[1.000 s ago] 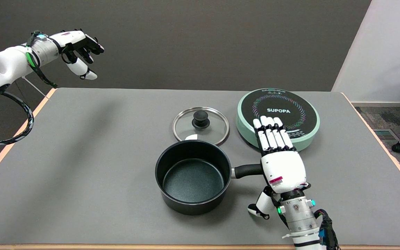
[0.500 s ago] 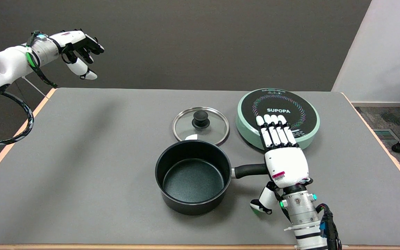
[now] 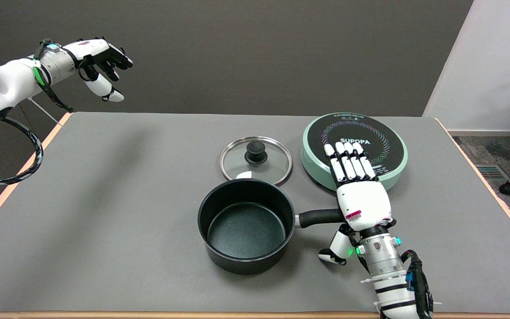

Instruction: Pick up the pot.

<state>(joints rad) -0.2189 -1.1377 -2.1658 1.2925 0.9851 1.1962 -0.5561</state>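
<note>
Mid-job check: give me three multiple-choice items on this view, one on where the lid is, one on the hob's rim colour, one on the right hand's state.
1. The glass lid lies: A) on the pot B) on the table behind the pot C) on the hob.
2. The rim of the hob is: A) red B) pale green C) yellow.
3. The right hand is: A) open above the pot's handle B) holding the lid C) inside the pot.

Answers: B, the lid rests flat beyond the pot; B, mint edge round a black top; A, fingers extended, nothing gripped.
</note>
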